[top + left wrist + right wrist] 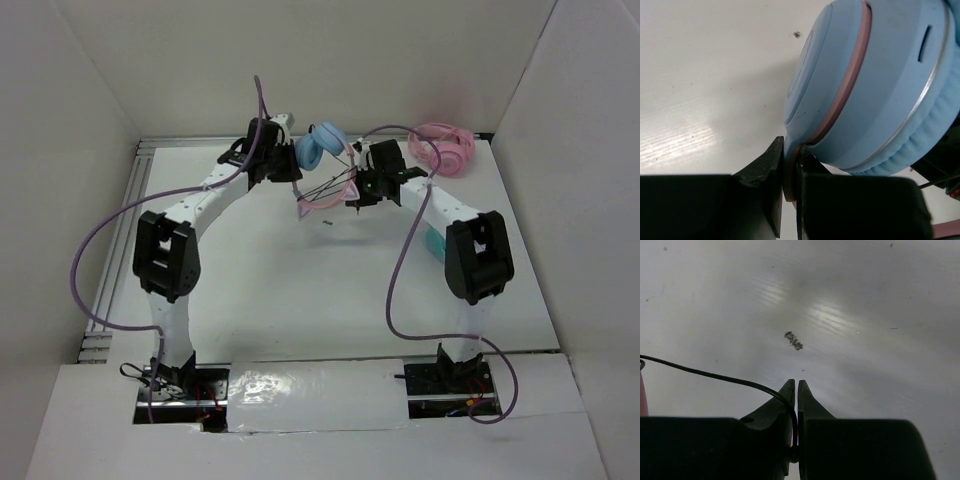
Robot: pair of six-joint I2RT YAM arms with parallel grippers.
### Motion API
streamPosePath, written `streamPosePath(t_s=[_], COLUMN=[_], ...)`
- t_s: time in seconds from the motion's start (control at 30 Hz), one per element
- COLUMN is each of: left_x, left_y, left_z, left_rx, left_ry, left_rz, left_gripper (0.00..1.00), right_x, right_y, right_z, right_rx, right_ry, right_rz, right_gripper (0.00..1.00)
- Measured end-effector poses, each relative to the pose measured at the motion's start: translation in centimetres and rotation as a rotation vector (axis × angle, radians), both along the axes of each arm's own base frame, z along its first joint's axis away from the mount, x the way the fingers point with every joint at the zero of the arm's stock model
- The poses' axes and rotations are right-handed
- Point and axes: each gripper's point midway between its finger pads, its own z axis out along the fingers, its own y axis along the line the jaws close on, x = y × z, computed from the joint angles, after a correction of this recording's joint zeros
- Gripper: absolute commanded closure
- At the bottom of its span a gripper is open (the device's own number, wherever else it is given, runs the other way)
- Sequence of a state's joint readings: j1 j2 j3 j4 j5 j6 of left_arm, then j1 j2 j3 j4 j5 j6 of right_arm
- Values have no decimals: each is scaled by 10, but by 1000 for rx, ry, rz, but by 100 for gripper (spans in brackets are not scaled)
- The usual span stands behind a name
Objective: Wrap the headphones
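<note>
White walls boxed in a white table (300, 300), and out at its far side both arms met over the job. The headphones (322, 145) hung between them, apparently raised off the table, with a spare all-pink pair (447, 148) lying just beyond to the right. There the left tool (790, 150) was clamped tight on the pink headband right below an ear cup, while the right tool (796, 390) was pinched together on the thin black cable (715, 374). Progress, by my read: mid-wrap. Dark strands crossed the headband in the top view, though how many turns I couldn't tell, and a free run of cable was left to wind and tuck. The look of it: round light-blue cups, padded cushions, slim pink band, two small cat ears.
</note>
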State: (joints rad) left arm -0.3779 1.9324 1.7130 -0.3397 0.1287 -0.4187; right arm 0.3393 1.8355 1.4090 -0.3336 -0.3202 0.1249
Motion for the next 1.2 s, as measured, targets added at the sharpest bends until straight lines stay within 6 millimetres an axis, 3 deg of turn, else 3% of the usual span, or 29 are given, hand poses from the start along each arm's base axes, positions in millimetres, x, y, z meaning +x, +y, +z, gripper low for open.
streamPosePath(t_s=[0.13, 0.3, 0.43, 0.67, 0.8, 0.97, 1.07, 1.1, 1.2], left_x=[28, 51, 61, 95, 86, 68, 66, 66, 65], left_y=[-3, -1, 0, -3, 0, 4, 7, 10, 12], left_z=[-34, -57, -72, -88, -112, -153, -153, -154, -156], left_rx=[24, 19, 15, -6, 14, 40, 51, 58, 70], left_ry=[37, 59, 78, 80, 150, 271, 272, 275, 283], left_rz=[42, 75, 105, 150, 116, 61, 32, 30, 20], left_gripper=[100, 100, 100, 100, 100, 100, 100, 100, 100], right_x=[24, 50, 61, 104, 108, 115, 117, 118, 117], right_y=[-8, -11, -10, -11, -18, -23, -24, -23, -18], right_z=[-27, -57, -66, -82, -95, -90, -87, -86, -83], right_rx=[-36, -30, -10, 63, 107, 176, 202, 210, 227], right_ry=[85, 179, 226, 294, 354, 364, 364, 361, 357], right_rz=[-83, -131, -176, -298, -364, -384, -374, -369, -343], right_gripper=[89, 85, 80, 74, 72, 74, 84, 91, 93])
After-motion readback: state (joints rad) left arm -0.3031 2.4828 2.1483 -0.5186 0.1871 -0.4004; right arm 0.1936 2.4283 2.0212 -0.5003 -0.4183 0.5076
